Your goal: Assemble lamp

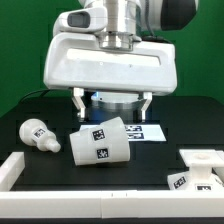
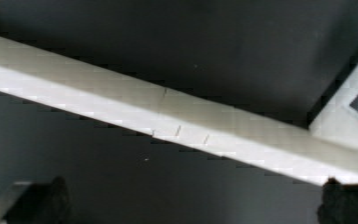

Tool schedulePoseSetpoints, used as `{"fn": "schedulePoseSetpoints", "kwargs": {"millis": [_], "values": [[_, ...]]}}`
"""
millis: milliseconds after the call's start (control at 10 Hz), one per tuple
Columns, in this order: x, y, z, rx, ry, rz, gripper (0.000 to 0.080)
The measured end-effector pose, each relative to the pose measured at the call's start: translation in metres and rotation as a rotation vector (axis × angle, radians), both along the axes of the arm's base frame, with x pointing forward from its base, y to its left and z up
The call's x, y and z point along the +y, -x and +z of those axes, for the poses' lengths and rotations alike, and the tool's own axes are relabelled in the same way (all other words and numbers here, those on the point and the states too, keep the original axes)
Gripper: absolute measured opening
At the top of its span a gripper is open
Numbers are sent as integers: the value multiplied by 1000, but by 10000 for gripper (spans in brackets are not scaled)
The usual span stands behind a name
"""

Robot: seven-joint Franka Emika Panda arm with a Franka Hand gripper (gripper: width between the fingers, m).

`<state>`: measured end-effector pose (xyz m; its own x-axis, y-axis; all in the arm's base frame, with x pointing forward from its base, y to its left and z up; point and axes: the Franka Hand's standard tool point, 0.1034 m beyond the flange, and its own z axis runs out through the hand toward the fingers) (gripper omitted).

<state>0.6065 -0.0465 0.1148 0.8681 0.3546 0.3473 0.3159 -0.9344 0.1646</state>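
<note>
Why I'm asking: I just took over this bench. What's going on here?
A robot arm is putting a lamp together, but nothing is joined yet. Its gripper hangs open over the table, holding nothing. The bulb lies at the exterior view's left, the shade lies on its side just below the gripper, and the base sits at the lower right.

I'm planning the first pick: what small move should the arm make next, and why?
Probably carry the open fingers toward the bulb at the exterior view's left. They hold nothing; the shade lies on its side and the bulb lies apart from it, so nothing is joined yet.
</note>
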Motion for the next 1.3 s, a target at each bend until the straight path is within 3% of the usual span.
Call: {"fn": "schedulePoseSetpoints", "kwargs": {"millis": [100, 300, 400, 600, 700, 1200, 1300], "values": [[0, 0, 0, 3, 28, 62, 699], [-11, 9, -4, 79, 33, 107, 699], [-27, 18, -5, 170, 4, 89, 699], [-35, 43, 3, 366, -63, 87, 699], [-41, 44, 4, 382, -67, 94, 699], [-40, 44, 2, 379, -67, 87, 699], [-47, 51, 1, 388, -66, 97, 699]]}}
